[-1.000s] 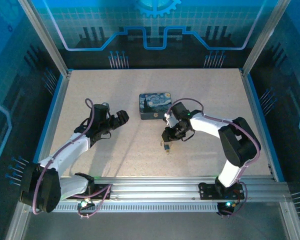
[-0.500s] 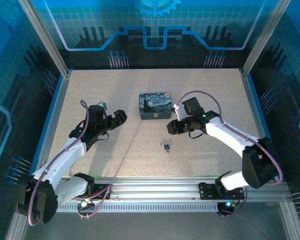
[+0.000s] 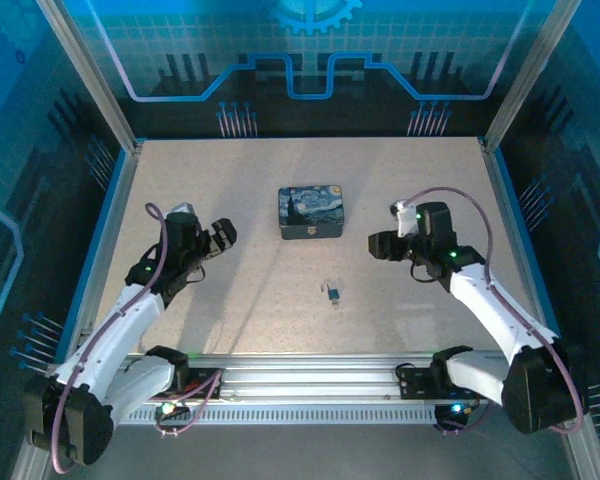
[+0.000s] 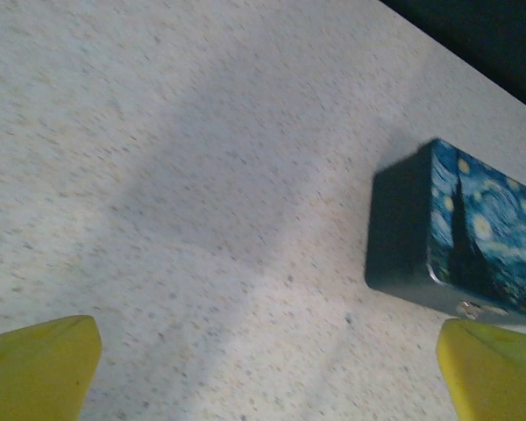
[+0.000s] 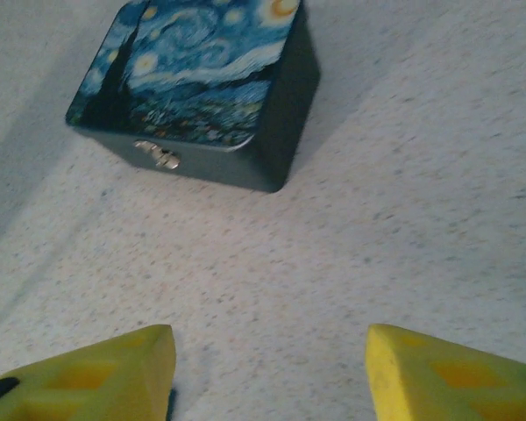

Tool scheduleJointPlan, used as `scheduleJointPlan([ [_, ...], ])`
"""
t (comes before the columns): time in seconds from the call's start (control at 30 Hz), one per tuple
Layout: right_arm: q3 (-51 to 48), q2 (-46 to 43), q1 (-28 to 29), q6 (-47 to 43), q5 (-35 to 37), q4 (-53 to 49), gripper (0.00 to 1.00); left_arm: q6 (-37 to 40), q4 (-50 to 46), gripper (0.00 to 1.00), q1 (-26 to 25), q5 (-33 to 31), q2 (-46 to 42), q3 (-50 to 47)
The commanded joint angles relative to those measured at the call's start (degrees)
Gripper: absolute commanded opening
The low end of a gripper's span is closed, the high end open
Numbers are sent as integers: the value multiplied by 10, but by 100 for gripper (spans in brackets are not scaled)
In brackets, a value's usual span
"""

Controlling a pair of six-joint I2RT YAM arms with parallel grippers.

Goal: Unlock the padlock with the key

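Padlock (image 3: 332,291) lies near seemingly latched tin (image 3: 312,212); left gripper (image 3: 222,233) and right gripper (image 3: 376,245) gape empty.

Robotics lab test cell

A speckled bench (image 3: 280,330) stands boxed in by aluminium frame posts (image 3: 87,72) and blue panels (image 3: 310,60) printed with circuit traces and a gear. The white left arm (image 3: 115,330) and right arm (image 3: 500,315), trailing purple cables (image 3: 450,191), are bolted to a slotted aluminium rail (image 3: 310,375) at the near edge.

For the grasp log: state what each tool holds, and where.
Nothing. Left tool and right tool are open, empty; padlock lies on the table.
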Motion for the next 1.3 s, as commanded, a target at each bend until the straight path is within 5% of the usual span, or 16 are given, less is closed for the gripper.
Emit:
scheduleJointPlan([
  [0.0, -25, -26, -36, -4, 13, 50, 63, 34, 3, 99, 17, -73, -20, 3],
  [0.37, -109, -56, -147, 26, 26, 174, 100, 109, 160, 99, 48, -136, -32, -83],
  [1.27, -177, 119, -165, -87, 95, 485, 100, 280, 537, 99, 104, -51, 186, -174],
])
